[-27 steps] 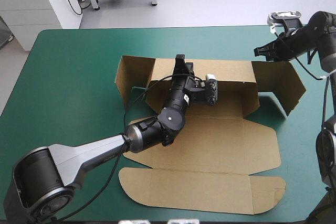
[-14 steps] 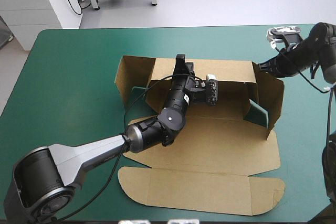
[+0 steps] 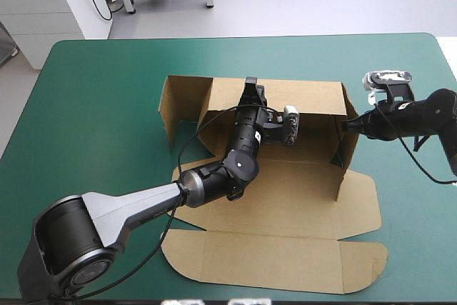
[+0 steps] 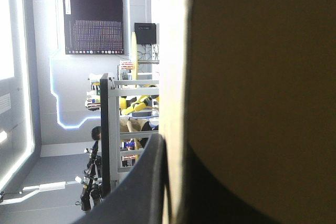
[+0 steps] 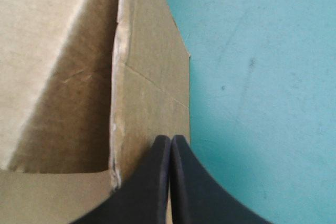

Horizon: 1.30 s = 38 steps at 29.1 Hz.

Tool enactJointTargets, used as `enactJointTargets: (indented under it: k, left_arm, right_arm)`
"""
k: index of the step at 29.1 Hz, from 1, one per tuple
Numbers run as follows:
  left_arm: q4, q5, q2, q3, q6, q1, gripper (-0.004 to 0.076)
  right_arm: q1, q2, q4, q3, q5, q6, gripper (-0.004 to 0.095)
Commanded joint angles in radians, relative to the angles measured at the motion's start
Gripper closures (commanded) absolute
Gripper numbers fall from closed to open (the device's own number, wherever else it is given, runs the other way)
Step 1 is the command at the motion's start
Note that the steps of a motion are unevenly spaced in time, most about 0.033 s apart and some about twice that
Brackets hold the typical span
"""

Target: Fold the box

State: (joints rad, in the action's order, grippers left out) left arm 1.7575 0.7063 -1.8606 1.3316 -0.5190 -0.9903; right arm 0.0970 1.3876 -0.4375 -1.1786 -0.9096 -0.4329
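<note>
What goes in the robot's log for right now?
left tool: shut on box | right tool: shut, tip at side flap | lid: flat

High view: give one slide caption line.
Left hand grips the box by its back wall; shut right hand presses its right flap.

The cut cardboard box (image 3: 285, 198) is plain brown all over, darker where its inner faces lie in shade. The smooth table cover (image 3: 100, 105) is an even teal-green. The right gripper (image 5: 170, 140) and the left gripper (image 3: 251, 89) are solid black.
</note>
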Motion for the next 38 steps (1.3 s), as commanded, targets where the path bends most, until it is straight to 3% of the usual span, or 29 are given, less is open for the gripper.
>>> enactJointTargets:
  k: [1,6,15,17,21,24,28,38]
  left_arm:
    - [-0.023,0.03,0.034,0.019,-0.019,-0.004,0.0731]
    - [-0.023,0.04,0.034,0.019,-0.019,-0.004,0.0731]
    - [-0.015,0.056,0.034,0.019,-0.019,-0.004,0.0731]
    - [0.0,0.059,0.034,0.019,-0.019,-0.004,0.0731]
    - [0.03,0.067,0.034,0.021,-0.019,-0.004,0.0731]
    - [0.026,0.071,0.034,0.021,-0.019,-0.004,0.0731]
    - [0.027,0.071,0.034,0.021,-0.019,-0.004,0.0731]
    - [0.03,0.071,0.034,0.021,-0.032,-0.004,0.0731]
  right_arm:
    - [0.004,-0.049,-0.132,0.044,0.121,-0.069,0.0928]
    - [0.004,-0.05,-0.33,0.12,0.223,-0.207,0.0927]
    - [0.004,-0.073,-0.275,0.136,0.223,-0.334,0.0917]
    - [0.004,-0.086,-0.271,0.136,0.214,-0.36,0.0877]
    - [0.004,-0.124,-0.248,0.136,0.198,-0.362,0.0637]
    - [0.004,-0.139,-0.152,0.136,0.16,-0.392,0.0485]
    - [0.004,-0.139,-0.1,0.136,0.123,-0.395,0.0459]
    - [0.004,-0.071,-0.252,0.136,0.119,-0.536,0.0459]
